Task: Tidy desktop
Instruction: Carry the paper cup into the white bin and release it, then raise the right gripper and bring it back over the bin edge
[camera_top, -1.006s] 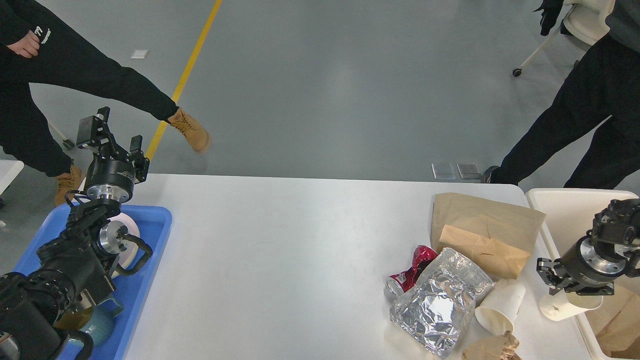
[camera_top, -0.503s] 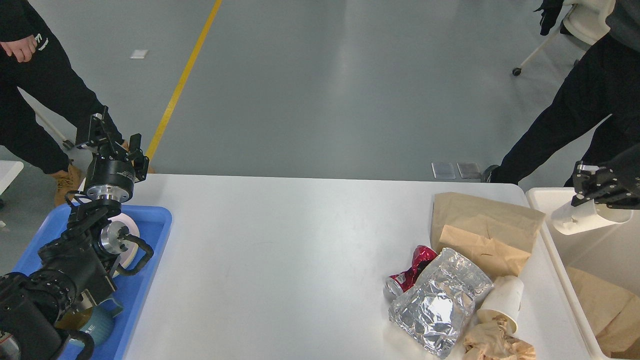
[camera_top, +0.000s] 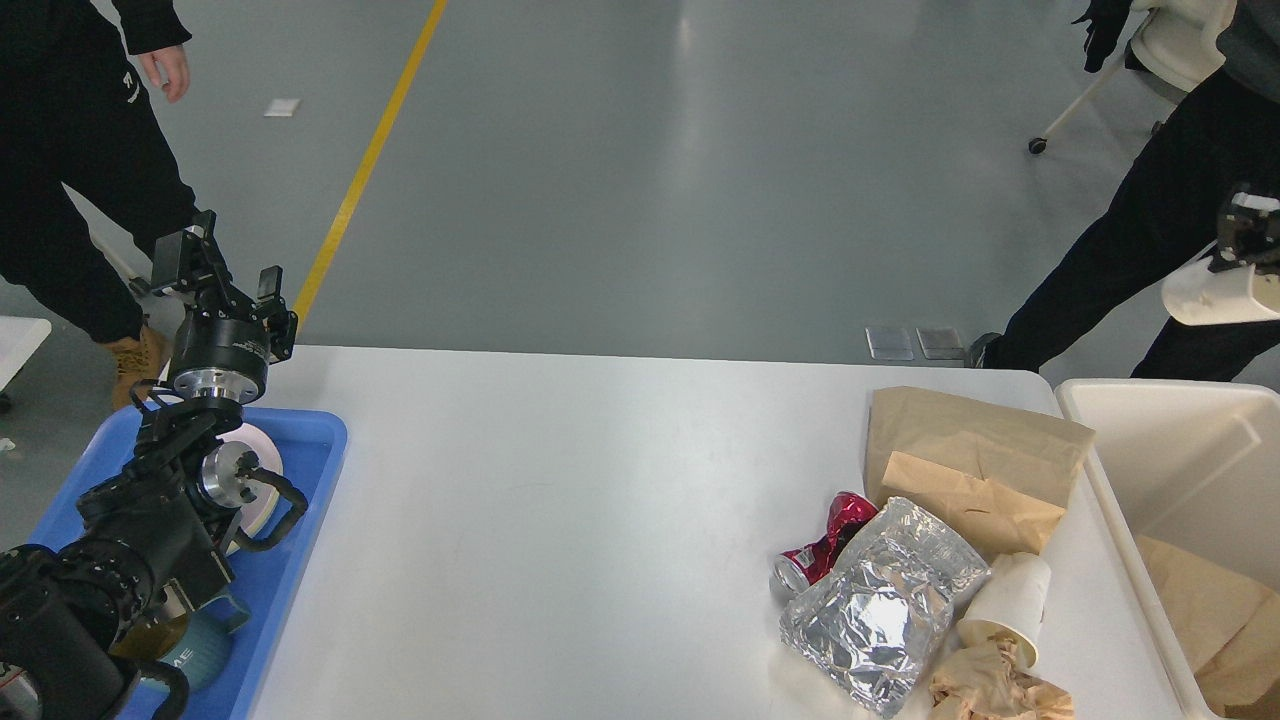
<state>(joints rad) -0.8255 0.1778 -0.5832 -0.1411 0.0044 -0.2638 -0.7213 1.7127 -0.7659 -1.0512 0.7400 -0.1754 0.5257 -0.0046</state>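
The white desktop (camera_top: 560, 520) holds litter at its right end: two brown paper bags (camera_top: 970, 450), a crushed red can (camera_top: 825, 545), a silver foil bag (camera_top: 875, 605), a lying white paper cup (camera_top: 1005, 600) and crumpled brown paper (camera_top: 990, 690). My right gripper (camera_top: 1243, 240) is at the right edge, high above the cream-white bin (camera_top: 1110, 470), shut on another white paper cup (camera_top: 1215, 297). My left gripper (camera_top: 222, 268) is open and empty, raised above the far end of the blue tray (camera_top: 310, 470).
The blue tray holds a white plate (camera_top: 262, 470) and a teal mug (camera_top: 200, 650), partly hidden by my left arm. Brown paper (camera_top: 1215, 610) lies in the bin. People stand beyond the table at far left (camera_top: 90, 190) and far right (camera_top: 1150, 230).
My right gripper has lifted the white paper cup from low at the bin's left edge to high above the bin. The person at left stepped back. My left arm has not moved.
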